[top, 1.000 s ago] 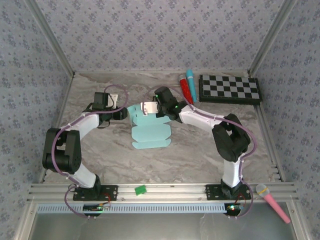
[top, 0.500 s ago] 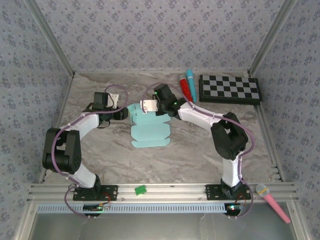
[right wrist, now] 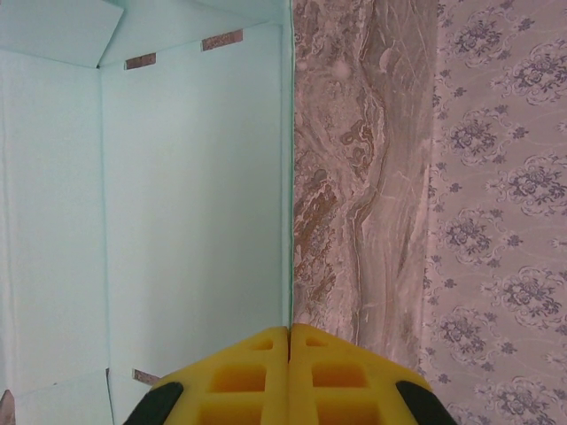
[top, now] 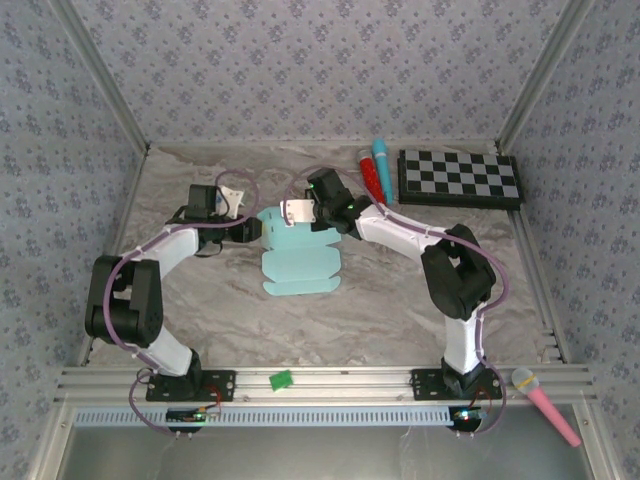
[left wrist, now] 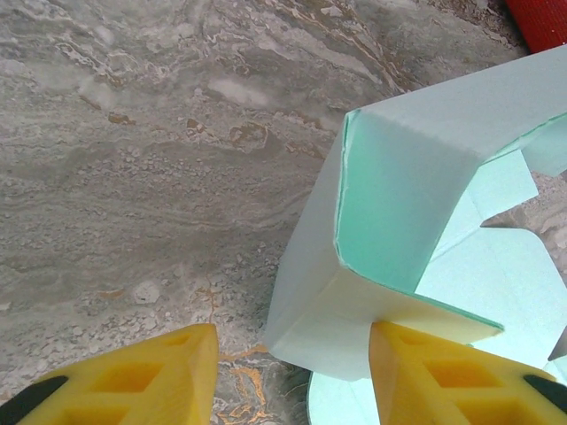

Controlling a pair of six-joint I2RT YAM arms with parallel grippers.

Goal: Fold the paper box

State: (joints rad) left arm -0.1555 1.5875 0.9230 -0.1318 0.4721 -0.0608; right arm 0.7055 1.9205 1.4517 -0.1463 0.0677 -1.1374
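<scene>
The paper box [top: 300, 262] is pale mint-blue card in the middle of the marble table, its near part flat and its far walls folded upright. My right gripper [top: 303, 213] reaches in from the right and is shut on the thin top edge of an upright wall [right wrist: 195, 195], which runs straight into the seam between the yellow fingers [right wrist: 257, 372]. My left gripper [top: 256, 230] is open at the box's left side. In the left wrist view a raised corner of the box [left wrist: 399, 195] stands between the jaws: the right finger [left wrist: 452, 376] touches the card, the left finger [left wrist: 133, 376] stands apart from it.
A black-and-white checkerboard [top: 460, 178] lies at the back right, with a red and a blue marker [top: 376, 168] beside it. A small green piece [top: 281, 379] sits on the front rail and a pink microphone [top: 545, 402] at the front right. Patterned walls enclose the table.
The left jaws have narrowed a little around the box corner. The right wrist shifted slightly back and left while holding the wall, then stayed put.
</scene>
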